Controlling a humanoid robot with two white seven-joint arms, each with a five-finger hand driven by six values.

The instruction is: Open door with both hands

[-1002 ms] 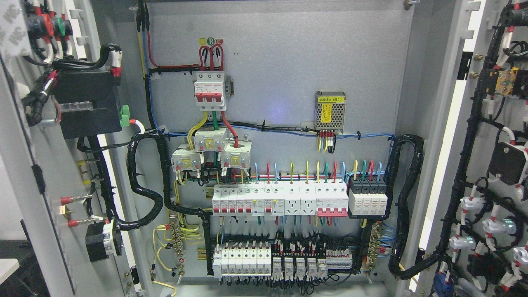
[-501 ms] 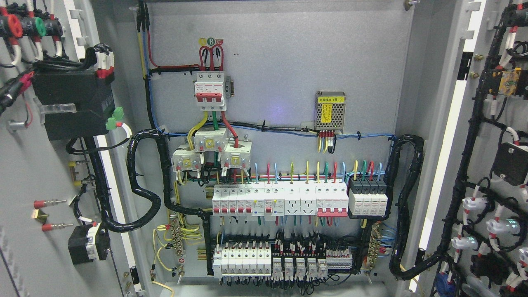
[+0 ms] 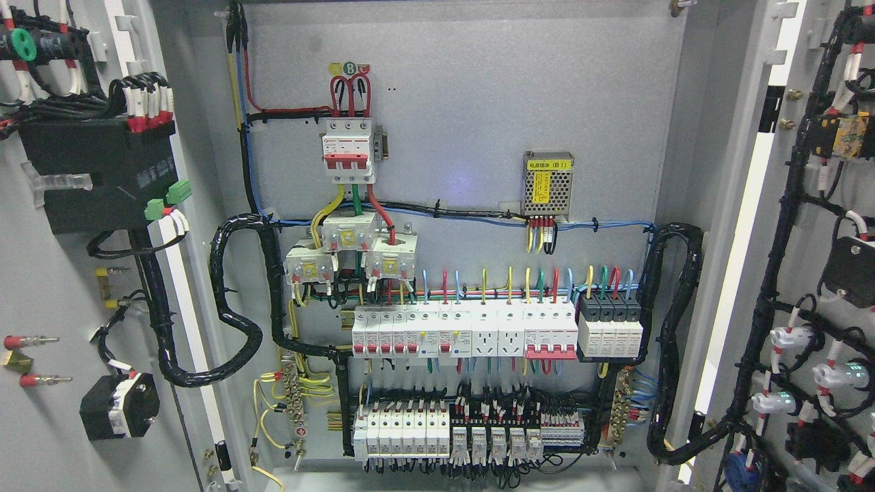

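An electrical cabinet fills the head view with both doors swung wide. The left door [image 3: 48, 294] shows its grey inner face, carrying a black box [image 3: 96, 174], wire bundles and a small black switch block [image 3: 119, 406]. The right door [image 3: 813, 225] stands open at the right edge, its inner face covered with black cable looms and indicator lamps [image 3: 786, 403]. Between them the grey back panel [image 3: 478, 102] is fully exposed. Neither of my hands nor either arm shows anywhere in the picture.
On the back panel sit a red-and-white main breaker [image 3: 348, 150], a mesh-cased power supply [image 3: 547, 184], a row of breakers [image 3: 465, 331] and terminal blocks [image 3: 472, 434]. Thick black conduits [image 3: 236, 301] loop from the panel to each door.
The left door has swung further open, its black box and switch block sliding toward the left edge. The right door has opened slightly more to the right.
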